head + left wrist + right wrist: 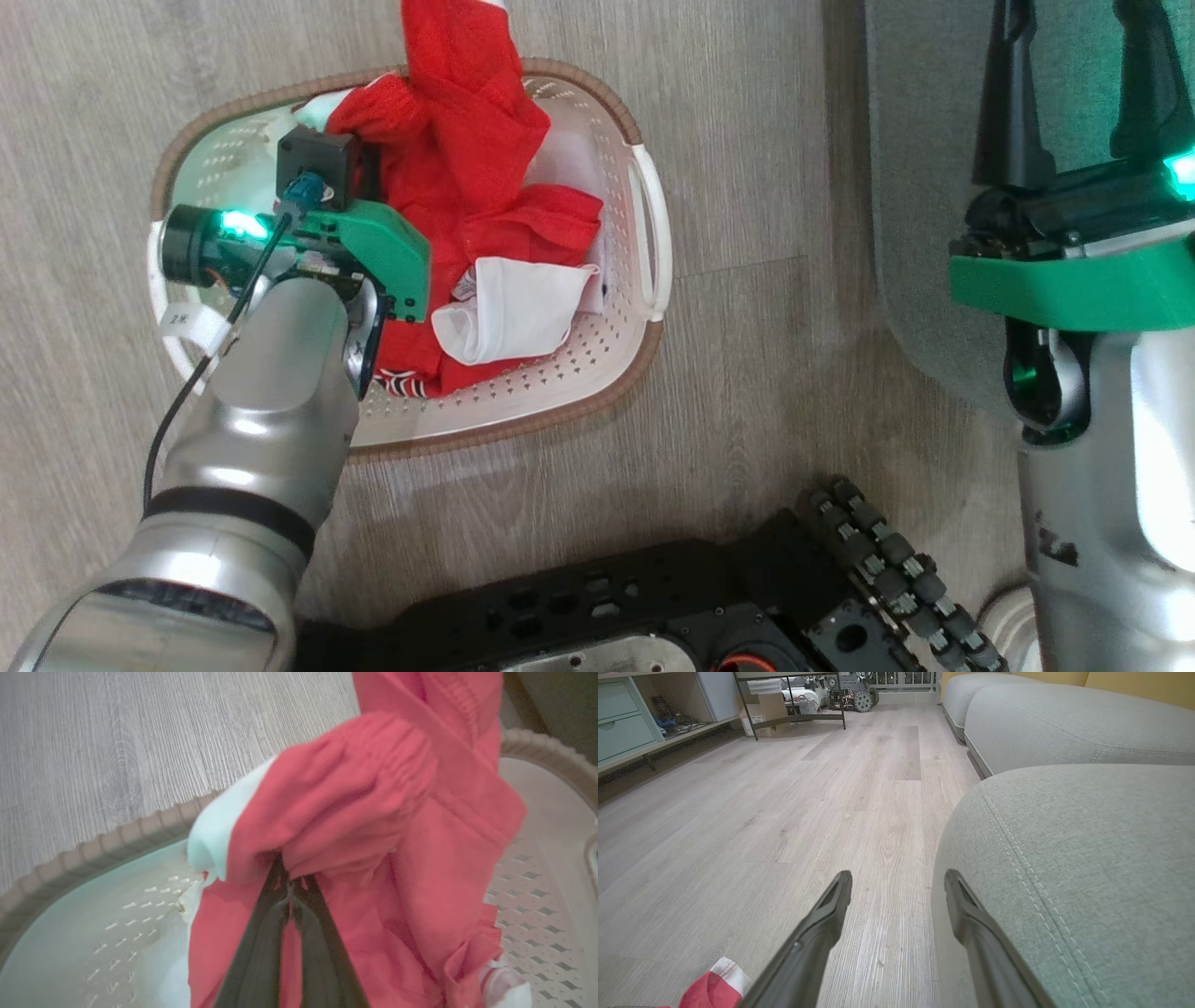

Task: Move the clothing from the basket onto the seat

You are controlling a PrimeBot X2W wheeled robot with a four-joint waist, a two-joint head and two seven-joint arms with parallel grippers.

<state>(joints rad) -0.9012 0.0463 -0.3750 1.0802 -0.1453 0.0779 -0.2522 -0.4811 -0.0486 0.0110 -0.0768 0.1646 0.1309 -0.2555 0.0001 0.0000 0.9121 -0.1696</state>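
Pinches clothing (373,812) with left gripper (290,884), bunched over basket (651,224) at left. Holds right gripper (899,882) open, empty, beside seat (1087,858) at right. Leaves transfer undone, with seat bare where seen.

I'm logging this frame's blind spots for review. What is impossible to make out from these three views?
1. Head view: the lifted red clothing with white trim is cut off by the top edge; length unknown.
2. Left wrist view: the left gripper has its tips buried in red folds; grip depth unclear.
3. Head view: clothing hides the floor of the oval cream plastic basket; garment count unclear.
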